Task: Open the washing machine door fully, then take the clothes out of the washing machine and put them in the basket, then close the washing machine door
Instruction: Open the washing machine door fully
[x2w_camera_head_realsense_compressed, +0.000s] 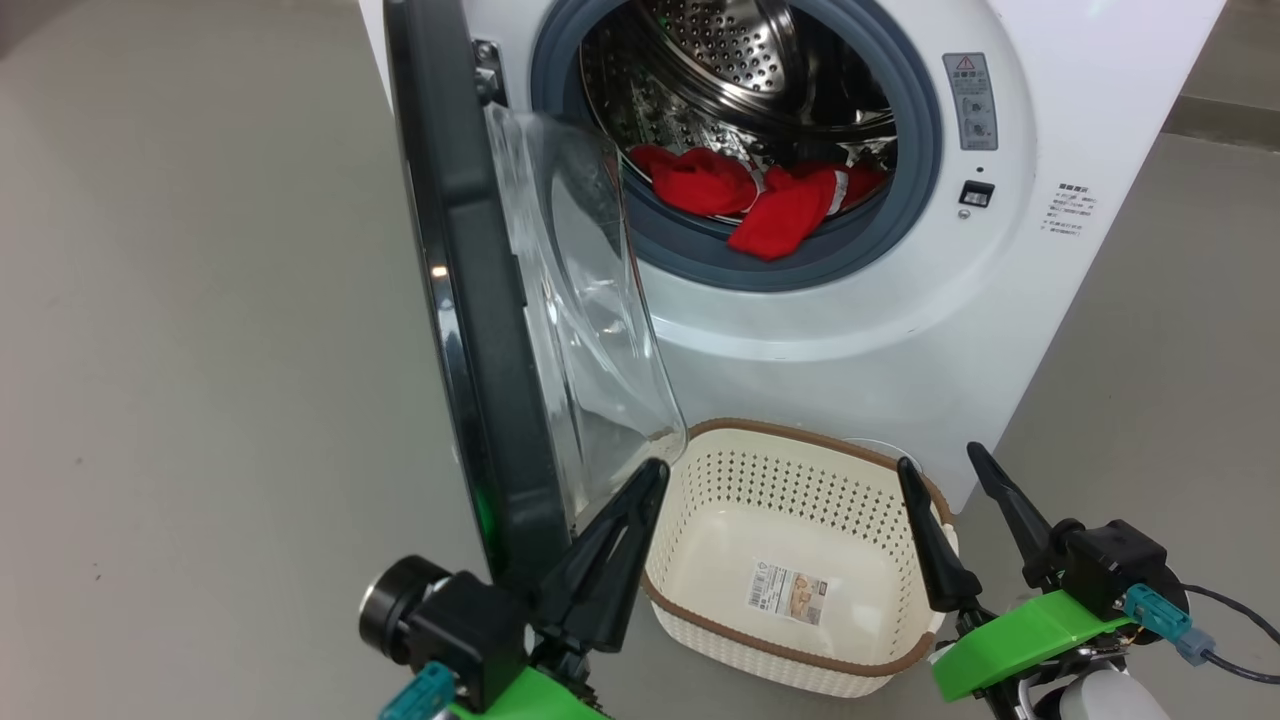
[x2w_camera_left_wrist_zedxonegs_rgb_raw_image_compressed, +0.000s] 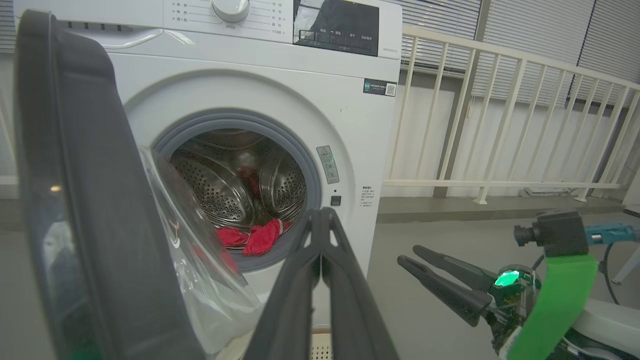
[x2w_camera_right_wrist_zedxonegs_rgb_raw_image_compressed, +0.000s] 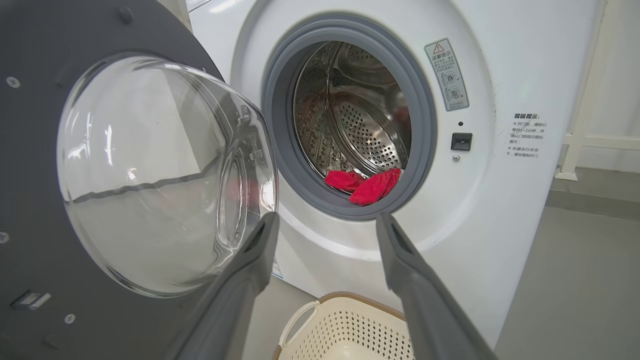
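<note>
Grey floor (x2w_camera_head_realsense_compressed: 200, 300) spreads around the white washing machine (x2w_camera_head_realsense_compressed: 1080, 120), and a pale railing (x2w_camera_left_wrist_zedxonegs_rgb_raw_image_compressed: 500, 115) runs beside it. The washing machine door (x2w_camera_head_realsense_compressed: 470, 300) stands swung out on the robot's left, edge-on in the head view, its clear glass bowl (x2w_camera_right_wrist_zedxonegs_rgb_raw_image_compressed: 150, 170) bulging toward the opening. The basket (x2w_camera_head_realsense_compressed: 780, 490) sits on the floor just in front of the machine, below the opening, label showing on its bare bottom. The clothes (x2w_camera_head_realsense_compressed: 760, 200) lie red at the drum's front lip, partly over the grey ring. The left gripper (x2w_camera_head_realsense_compressed: 652, 475) has its 2 fingers pressed together, holding nothing, beside the door's lower edge. The right gripper (x2w_camera_head_realsense_compressed: 940, 458) is spread wide by the basket's right side, holding nothing.
</note>
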